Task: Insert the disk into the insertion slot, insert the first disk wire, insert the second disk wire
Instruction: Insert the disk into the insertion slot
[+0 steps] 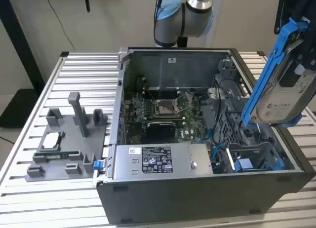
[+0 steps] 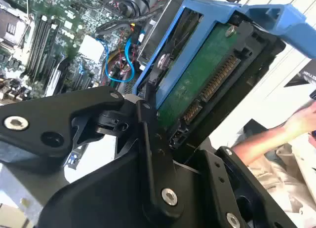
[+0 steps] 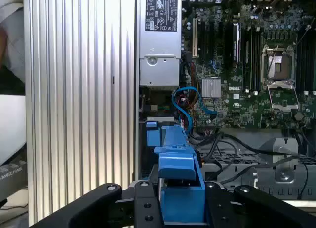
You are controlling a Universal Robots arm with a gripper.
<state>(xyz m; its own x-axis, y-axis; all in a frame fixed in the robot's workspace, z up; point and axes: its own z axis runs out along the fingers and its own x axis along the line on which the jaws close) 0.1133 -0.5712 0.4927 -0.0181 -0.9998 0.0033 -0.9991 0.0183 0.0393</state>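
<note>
1. The tool [image 3: 181, 203] is clamped on the disk [image 1: 282, 97]; in the first wrist view its black jaws sit on either side of the blue carrier bracket [image 3: 178, 176]
2. In the exterior view the disk hangs in the air, steeply tilted, over the side of the open computer case [image 1: 197, 198] that lies at the exterior view's right. Its white label faces the camera
3. The insertion slot [image 1: 261, 151] is part of the dark grey drive cage in the near corner of the case, at the exterior view's right. It lies below the disk and apart from it, so the disk is not yet in the slot
4. The second wrist view shows the disk's other face, a green circuit board [image 2: 197, 85] with a row of connector pins along one edge
5. Blue cables [image 3: 180, 102] curl loosely inside the case between the motherboard [image 1: 163, 109] and the grey power-supply box [image 1: 197, 161]
6. The case stands on a ribbed metal worktop [image 1: 84, 70], and a grey fixture tray [image 1: 74, 144] lies beside it at the exterior view's left
7. A person's hand [image 2: 301, 120] appears beyond the disk in the second wrist view
</note>
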